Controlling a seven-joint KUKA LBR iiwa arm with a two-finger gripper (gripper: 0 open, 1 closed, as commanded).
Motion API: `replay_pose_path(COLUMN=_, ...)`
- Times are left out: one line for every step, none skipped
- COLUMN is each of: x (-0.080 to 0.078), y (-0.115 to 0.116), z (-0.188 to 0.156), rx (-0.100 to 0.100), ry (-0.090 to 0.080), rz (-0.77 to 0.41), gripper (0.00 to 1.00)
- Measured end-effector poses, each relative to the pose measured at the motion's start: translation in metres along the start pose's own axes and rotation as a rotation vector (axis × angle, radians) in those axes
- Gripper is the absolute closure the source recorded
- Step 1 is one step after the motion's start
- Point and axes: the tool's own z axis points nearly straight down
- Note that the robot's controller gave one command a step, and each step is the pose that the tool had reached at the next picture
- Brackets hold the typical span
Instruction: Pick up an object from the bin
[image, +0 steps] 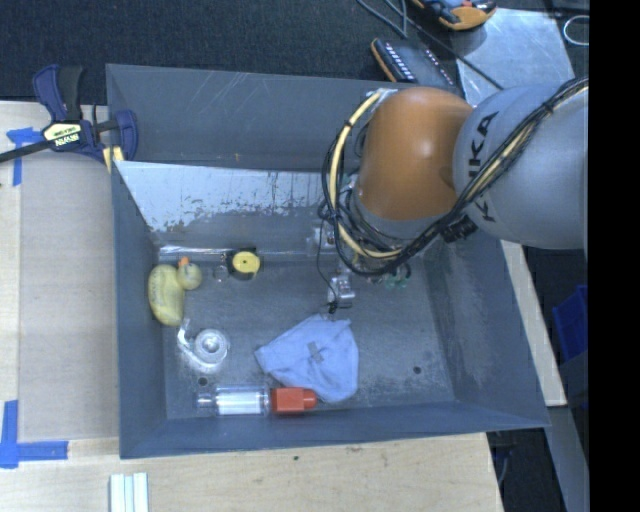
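Tool (340, 297), mostly hidden under orange cover (410, 150), hangs over blue cloth (312, 362).

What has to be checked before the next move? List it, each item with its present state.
1. Gripper lined up over a thing: ok, it is above the upper edge of the crumpled blue cloth.
2. Gap between gripper and cloth: cannot tell.
3. Cloth away from the bin walls: not ok, it lies close to the front wall.
4. Neighbours apart from the cloth: not ok, the red-capped bottle lies against its lower edge.
5. Yellow duck out of the way: ok, far left.
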Motion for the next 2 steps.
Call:
replay_pose_path(x=0.001, y=-0.003, z=0.003, rx=0.0, ry=-0.001, rz=-0.011, gripper=0.0)
replay_pose_path(x=0.007, y=-0.003, z=0.084, rx=0.0, ry=0.0, rz=-0.156, gripper=0.0)
